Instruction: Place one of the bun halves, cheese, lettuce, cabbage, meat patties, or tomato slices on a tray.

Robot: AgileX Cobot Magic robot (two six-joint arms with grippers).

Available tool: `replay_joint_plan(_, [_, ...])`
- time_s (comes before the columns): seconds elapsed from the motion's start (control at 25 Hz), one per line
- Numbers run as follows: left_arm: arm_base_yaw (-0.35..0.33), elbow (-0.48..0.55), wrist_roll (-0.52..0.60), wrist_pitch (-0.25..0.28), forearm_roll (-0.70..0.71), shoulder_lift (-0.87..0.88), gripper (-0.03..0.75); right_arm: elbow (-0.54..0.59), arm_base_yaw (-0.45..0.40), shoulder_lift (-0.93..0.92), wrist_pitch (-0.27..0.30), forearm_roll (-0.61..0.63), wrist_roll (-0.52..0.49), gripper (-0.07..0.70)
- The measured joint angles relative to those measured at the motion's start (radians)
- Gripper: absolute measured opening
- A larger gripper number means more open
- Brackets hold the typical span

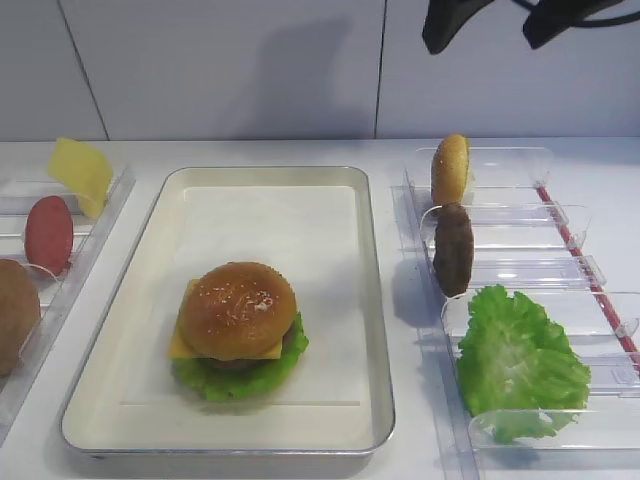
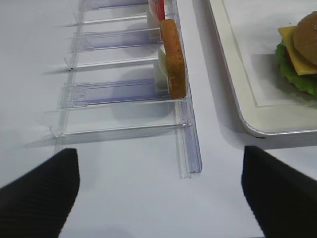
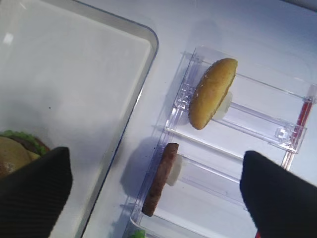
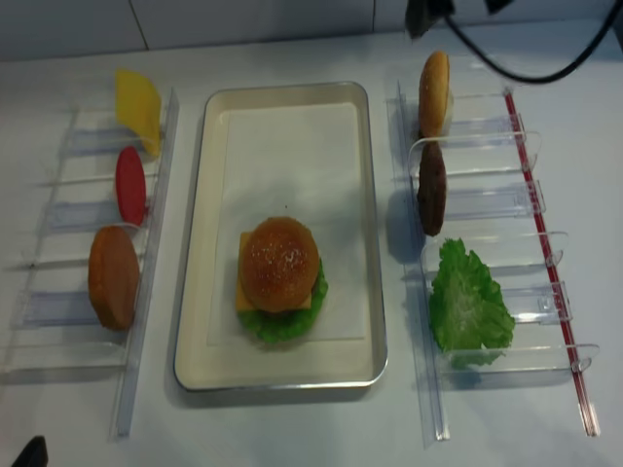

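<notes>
On the cream tray [image 1: 370,300] stands a stacked burger: a sesame bun top [image 1: 237,308] over cheese [image 1: 180,345] and lettuce [image 1: 240,382]. A bun half [image 3: 212,93] and a meat patty [image 3: 158,179] stand on edge in the right rack, with loose lettuce [image 1: 520,360] in front of them. My right gripper [image 3: 157,198] hovers open and empty high above that rack, its black fingers [image 1: 445,22] at the top edge of the high view. My left gripper [image 2: 158,193] is open and empty over bare table, near the left rack's front end.
The clear left rack [image 2: 190,148] holds a yellow cheese slice [image 1: 80,172], a tomato slice [image 1: 48,235] and a plain bun half [image 2: 173,58]. A red strip [image 1: 580,260] runs along the right rack's outer side. A white wall rises behind the table.
</notes>
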Motion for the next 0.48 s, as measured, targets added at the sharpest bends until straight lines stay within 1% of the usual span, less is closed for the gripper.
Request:
replay_joint_plan(0.08, [0.0, 0.0, 0.0, 0.0, 0.0, 0.0, 0.634, 0.011, 0.0, -0.049, 0.002, -0.002, 0.015, 0.682])
replay_joint_plan(0.12, [0.0, 0.0, 0.0, 0.0, 0.0, 0.0, 0.634, 0.034, 0.0, -0.076, 0.002, -0.002, 0.019, 0.682])
replay_joint_plan(0.2, [0.0, 0.0, 0.0, 0.0, 0.0, 0.0, 0.634, 0.099, 0.0, -0.148, 0.002, -0.009, 0.021, 0.682])
replay_joint_plan(0.28, [0.0, 0.0, 0.0, 0.0, 0.0, 0.0, 0.634, 0.188, 0.0, -0.216, 0.005, -0.038, 0.021, 0.673])
replay_joint_plan(0.36, [0.0, 0.0, 0.0, 0.0, 0.0, 0.0, 0.634, 0.269, 0.0, -0.286, 0.007, -0.078, 0.021, 0.646])
replay_joint_plan(0.48, [0.0, 0.0, 0.0, 0.0, 0.0, 0.0, 0.634, 0.379, 0.0, -0.388, 0.009, -0.109, 0.021, 0.576])
